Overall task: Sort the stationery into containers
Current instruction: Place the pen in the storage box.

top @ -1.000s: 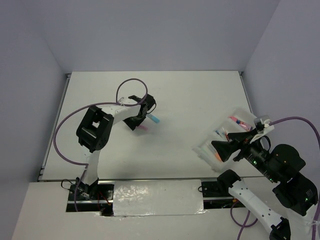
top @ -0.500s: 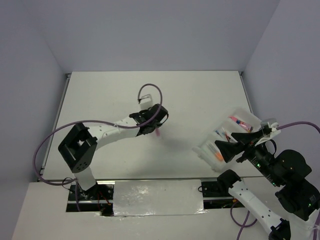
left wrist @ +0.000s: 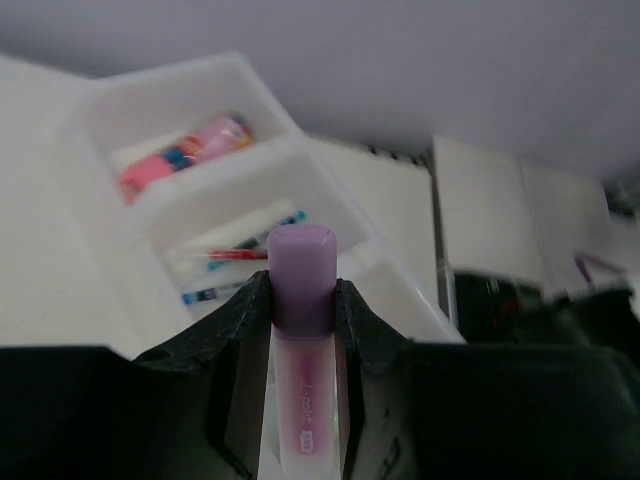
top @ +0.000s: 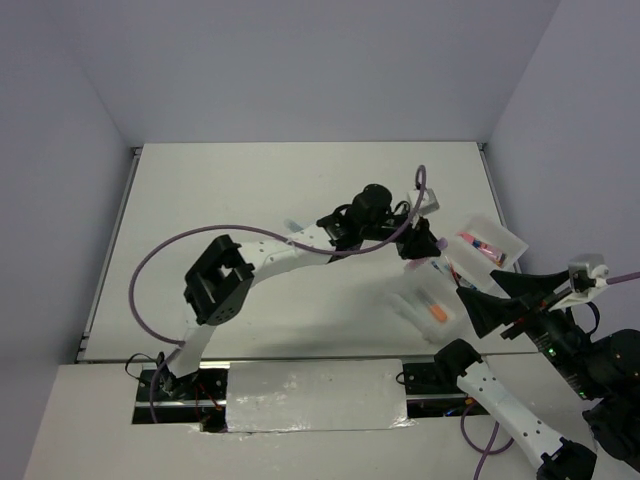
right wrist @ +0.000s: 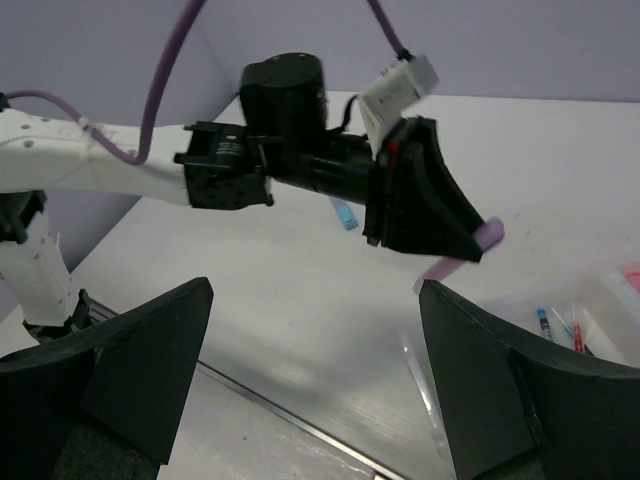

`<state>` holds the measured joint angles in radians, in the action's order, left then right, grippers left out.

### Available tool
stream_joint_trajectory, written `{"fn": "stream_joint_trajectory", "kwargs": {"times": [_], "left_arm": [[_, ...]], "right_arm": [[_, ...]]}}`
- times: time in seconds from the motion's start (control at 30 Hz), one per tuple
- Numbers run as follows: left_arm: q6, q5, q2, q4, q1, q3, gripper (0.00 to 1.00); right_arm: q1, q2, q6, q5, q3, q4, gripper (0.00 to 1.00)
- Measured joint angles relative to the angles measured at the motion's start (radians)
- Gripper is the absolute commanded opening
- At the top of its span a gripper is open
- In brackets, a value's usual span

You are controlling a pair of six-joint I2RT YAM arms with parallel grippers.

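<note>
Purple highlighter [left wrist: 302, 262] pinched in the left gripper [top: 424, 247], poised at the tray [left wrist: 200, 85].
Lettering on its barrel is too blurred to read. The jaws are clamped on the barrel, with the cap jutting past the fingertips. Just beyond the tip is the tray's middle compartment with red and blue pens [left wrist: 240, 255], and the pink tube [left wrist: 185, 160] is one section further. The right gripper [right wrist: 315, 300] hangs wide, holding nothing, well apart.

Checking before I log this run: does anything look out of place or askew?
Nothing spilled or damaged. The tray sits skewed to the edges of the table, and one blue highlighter lies alone on the table, outside it. The left pincer is shut on a purple highlighter near the tray.
</note>
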<state>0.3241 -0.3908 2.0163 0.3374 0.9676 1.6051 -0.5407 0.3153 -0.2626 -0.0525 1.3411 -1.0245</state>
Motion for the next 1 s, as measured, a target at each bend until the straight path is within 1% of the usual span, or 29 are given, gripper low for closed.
{"fn": "stream_joint_trajectory", "kwargs": {"times": [0.07, 0.1, 0.13, 0.2, 0.3, 0.4, 0.5, 0.57, 0.6, 0.63, 0.67, 0.7, 0.77, 0.8, 0.83, 0.9, 0.93, 0.97, 1.0], "left_arm": [[-0.115, -0.191, 0.105, -0.066, 0.000, 0.141, 0.05], [-0.159, -0.251, 0.145, -0.100, 0.000, 0.198, 0.04], [-0.208, -0.297, 0.179, -0.142, 0.001, 0.244, 0.05], [-0.304, -0.359, 0.208, -0.212, 0.006, 0.272, 0.06], [-0.426, -0.409, 0.208, -0.317, 0.014, 0.266, 0.10], [-0.511, -0.430, 0.209, -0.393, 0.025, 0.275, 0.11], [-0.558, -0.435, 0.222, -0.418, 0.045, 0.288, 0.13], [-0.561, -0.438, 0.230, -0.417, 0.056, 0.288, 0.13], [-0.560, -0.440, 0.235, -0.412, 0.061, 0.288, 0.20], [-0.559, -0.441, 0.240, -0.405, 0.064, 0.288, 0.24], [-0.557, -0.442, 0.243, -0.394, 0.069, 0.288, 0.24], [-0.554, -0.442, 0.248, -0.378, 0.074, 0.288, 0.32], [-0.545, -0.442, 0.253, -0.348, 0.078, 0.288, 0.37], [-0.533, -0.440, 0.254, -0.332, 0.079, 0.288, 0.45], [-0.527, -0.436, 0.255, -0.318, 0.079, 0.288, 0.49], [-0.506, -0.421, 0.256, -0.291, 0.078, 0.287, 0.56], [-0.497, -0.408, 0.256, -0.272, 0.078, 0.287, 0.58], [-0.488, -0.396, 0.256, -0.258, 0.078, 0.286, 0.63], [-0.478, -0.383, 0.256, -0.244, 0.077, 0.286, 0.86]], "right_arm": [[0.000, -0.003, 0.004, -0.011, 0.018, -0.014, 0.92], [0.000, -0.004, 0.007, -0.015, 0.023, -0.021, 0.92], [0.000, -0.005, 0.008, -0.019, 0.027, -0.027, 0.92], [0.000, -0.005, 0.013, -0.023, 0.035, -0.041, 0.92], [0.000, -0.005, 0.018, -0.023, 0.037, -0.056, 0.92], [0.000, -0.005, 0.018, -0.023, 0.037, -0.059, 0.92], [0.000, -0.005, 0.018, -0.023, 0.024, -0.055, 0.92], [0.000, -0.004, 0.018, -0.022, 0.010, -0.053, 0.92], [0.000, -0.004, 0.018, -0.020, 0.004, -0.054, 0.92], [0.000, -0.003, 0.018, -0.019, -0.001, -0.054, 0.92], [0.000, -0.002, 0.017, -0.019, -0.003, -0.055, 0.92], [0.000, 0.000, 0.017, -0.019, -0.003, -0.054, 0.92], [0.000, 0.000, 0.017, -0.019, -0.003, -0.054, 0.91], [0.000, 0.000, 0.017, -0.019, -0.003, -0.054, 0.91], [0.000, 0.000, 0.017, -0.019, -0.002, -0.054, 0.91], [0.000, 0.000, 0.017, -0.019, -0.002, -0.054, 0.91], [0.000, 0.000, 0.017, -0.019, -0.002, -0.054, 0.91], [0.000, 0.000, 0.017, -0.019, -0.002, -0.054, 0.91], [0.000, 0.000, 0.017, -0.019, -0.002, -0.054, 0.91]]}}
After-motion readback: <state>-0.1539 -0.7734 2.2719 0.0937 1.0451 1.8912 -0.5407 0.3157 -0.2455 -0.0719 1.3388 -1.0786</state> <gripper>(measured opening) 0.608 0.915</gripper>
